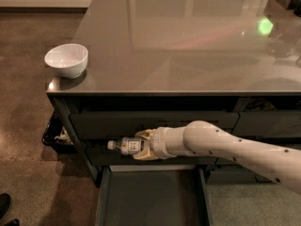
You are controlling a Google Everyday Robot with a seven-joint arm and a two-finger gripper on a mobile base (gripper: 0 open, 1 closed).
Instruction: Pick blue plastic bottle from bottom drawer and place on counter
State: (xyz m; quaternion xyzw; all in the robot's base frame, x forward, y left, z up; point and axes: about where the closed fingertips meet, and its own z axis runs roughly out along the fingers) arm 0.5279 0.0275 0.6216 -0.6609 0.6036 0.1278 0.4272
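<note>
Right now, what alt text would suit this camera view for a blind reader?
The hand of a white robot arm holds a small bottle sideways above the open bottom drawer, just below the counter. A white bowl sits at the counter's near left corner.

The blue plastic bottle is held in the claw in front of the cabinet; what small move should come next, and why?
Probably raise the claw a little. It is shut on the blue plastic bottle, which lies sideways before the upper drawer fronts, above the open bottom drawer and below the counter edge. It likely must clear that edge first, keeping away from the white bowl.
</note>
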